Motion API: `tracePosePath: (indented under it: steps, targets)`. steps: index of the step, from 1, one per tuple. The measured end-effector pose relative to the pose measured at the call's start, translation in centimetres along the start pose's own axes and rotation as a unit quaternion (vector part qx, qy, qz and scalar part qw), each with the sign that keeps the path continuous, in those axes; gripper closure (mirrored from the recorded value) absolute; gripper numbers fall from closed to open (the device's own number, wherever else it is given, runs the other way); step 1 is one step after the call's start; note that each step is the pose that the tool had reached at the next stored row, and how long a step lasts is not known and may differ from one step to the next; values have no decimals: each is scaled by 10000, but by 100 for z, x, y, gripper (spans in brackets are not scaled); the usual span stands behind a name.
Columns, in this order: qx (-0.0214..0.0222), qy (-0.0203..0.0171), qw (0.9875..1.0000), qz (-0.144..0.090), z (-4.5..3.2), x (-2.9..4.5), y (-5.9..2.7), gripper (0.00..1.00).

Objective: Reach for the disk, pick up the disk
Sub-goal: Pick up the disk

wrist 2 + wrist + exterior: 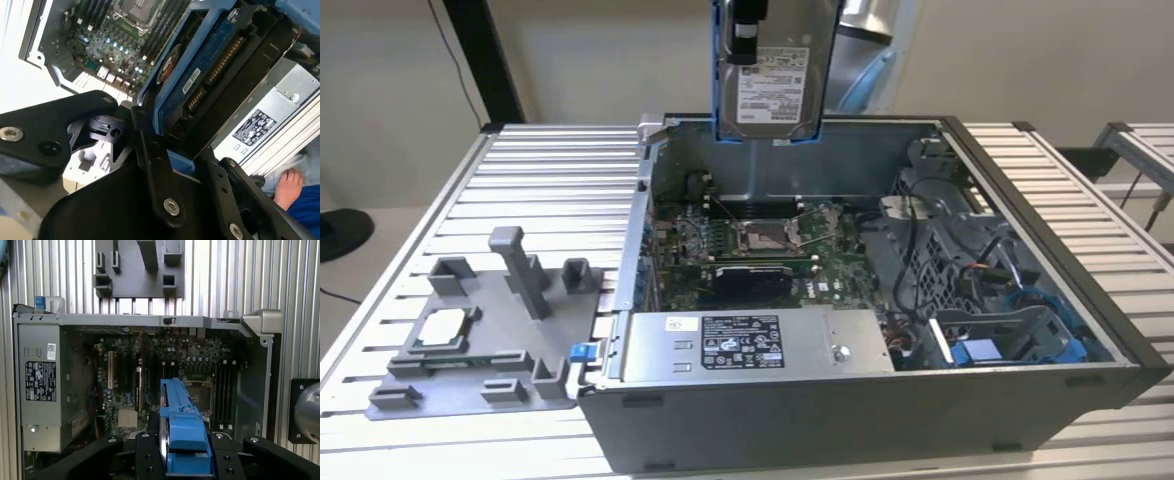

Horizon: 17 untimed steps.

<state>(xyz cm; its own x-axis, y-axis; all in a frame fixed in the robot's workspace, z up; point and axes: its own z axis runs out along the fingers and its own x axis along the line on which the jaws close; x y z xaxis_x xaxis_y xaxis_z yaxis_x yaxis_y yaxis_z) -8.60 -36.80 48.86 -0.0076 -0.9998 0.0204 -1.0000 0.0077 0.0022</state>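
Hanging above the far wall of an open computer case, the disk rides on edge in the arm's gripper. Its label faces the room and its blue rails run down both sides.

Read from the exterior view's left, the slatted table carries a grey fixture plate by its near left corner, with a small square chip seated in one nest. Just beside the plate lies the case, on its side with the panel off. A silver power supply sits along the case's near wall. Behind it lies the motherboard with its bare processor socket. A grey drive cage with blue tabs sits in the near corner of the end toward the exterior view's right.

In both wrist views the gripper's black fingers sit either side of the disk, clamped on its blue-railed end, with the circuit side showing in the second wrist view.

To an onlooker, the reach and the grasp both look finished. The disk touches nothing but the gripper and hangs well apart from the motherboard below. Of the task as worded, little seems left beyond keeping that hold.
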Motion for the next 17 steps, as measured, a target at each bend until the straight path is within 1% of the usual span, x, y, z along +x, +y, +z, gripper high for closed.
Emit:
tracePosePath:
  steps: [6,17]
  targets:
    - [0,0,10000,0,0,-1,-189,100]
    - [0,0,10000,0,-1,-4,-493,100]
